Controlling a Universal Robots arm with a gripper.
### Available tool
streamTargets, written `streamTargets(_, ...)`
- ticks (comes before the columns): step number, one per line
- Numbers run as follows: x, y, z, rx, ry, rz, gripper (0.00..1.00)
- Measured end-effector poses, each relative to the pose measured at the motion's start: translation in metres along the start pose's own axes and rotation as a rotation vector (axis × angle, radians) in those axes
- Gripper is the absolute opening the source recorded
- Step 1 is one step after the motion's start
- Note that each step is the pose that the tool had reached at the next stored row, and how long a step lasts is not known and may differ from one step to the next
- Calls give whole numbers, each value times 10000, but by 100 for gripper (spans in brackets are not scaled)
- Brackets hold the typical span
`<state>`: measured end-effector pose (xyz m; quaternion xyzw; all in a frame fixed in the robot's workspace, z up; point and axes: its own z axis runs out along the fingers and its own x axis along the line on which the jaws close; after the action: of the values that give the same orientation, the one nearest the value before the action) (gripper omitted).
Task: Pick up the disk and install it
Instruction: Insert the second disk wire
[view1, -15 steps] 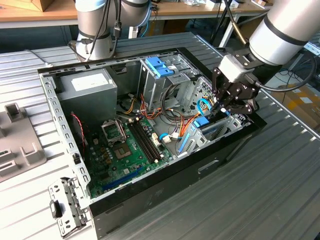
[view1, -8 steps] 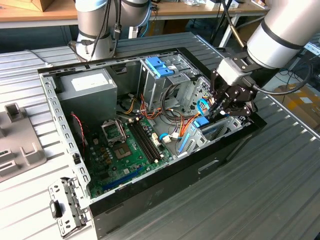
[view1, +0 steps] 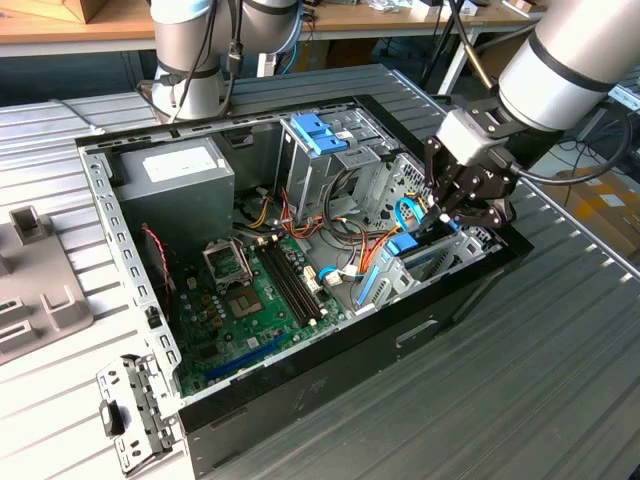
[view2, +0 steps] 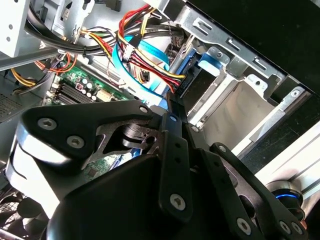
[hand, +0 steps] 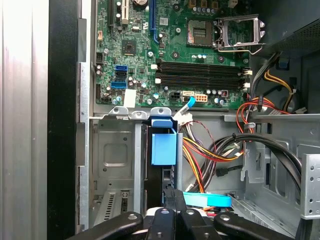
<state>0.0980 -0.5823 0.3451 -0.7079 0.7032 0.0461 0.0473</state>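
The arm's black linkage jaws (view1: 462, 205) reach down into the open black desktop computer case (view1: 330, 380) at its corner nearest the exterior view's right, over the grey sheet-metal drive bay (hand: 112, 155) beside the case's front wall. In the first wrist view the flat disk with blue plastic side rails (hand: 163, 145) stands on edge in a slot of that bay, directly ahead of the jaws, its blue rail end facing up and its dark body running down toward the fingertips (hand: 172, 197). The jaws look drawn nearly together, with the two fingertips side by side at the disk's near edge, but they hold nothing between them. Just beside the jaws runs a light-blue flat ribbon cable (hand: 207, 200), with a bundle of red, yellow and orange wires (hand: 205, 150) next to it. Beyond the disk, farther from the jaws, lies the green motherboard (hand: 170, 50) with its black memory slots (hand: 200, 75).
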Motion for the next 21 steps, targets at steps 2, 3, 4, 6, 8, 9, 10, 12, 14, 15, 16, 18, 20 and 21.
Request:
streamTargets(2, 6, 0, 11, -6, -2, 1, 11)
streamTargets(3, 9, 0, 15, -6, -5, 1, 11)
streamTargets(4, 12, 0, 15, -7, -4, 1, 11)
streamTargets(6, 15, -1, 15, -7, -5, 1, 11)
streamTargets(8, 14, -5, 1, -6, -12, 0, 11)
streamTargets(9, 12, -10, -11, -7, -13, -1, 11)
streamTargets(10, 10, -18, -31, -7, -5, 0, 11)
streamTargets(12, 7, -33, -50, -6, -8, 0, 11)
streamTargets(14, 5, -57, -68, -7, -7, 1, 11)
streamTargets(15, 4, -87, -74, -9, -6, 1, 11)
streamTargets(16, 4, -120, -79, -12, -6, 2, 11)
streamTargets(18, 2, -176, -91, -18, -6, 2, 11)
streamTargets(20, 1, -202, -104, -20, -5, 2, 11)
streamTargets(21, -1, -219, -118, -20, -6, 2, 11)
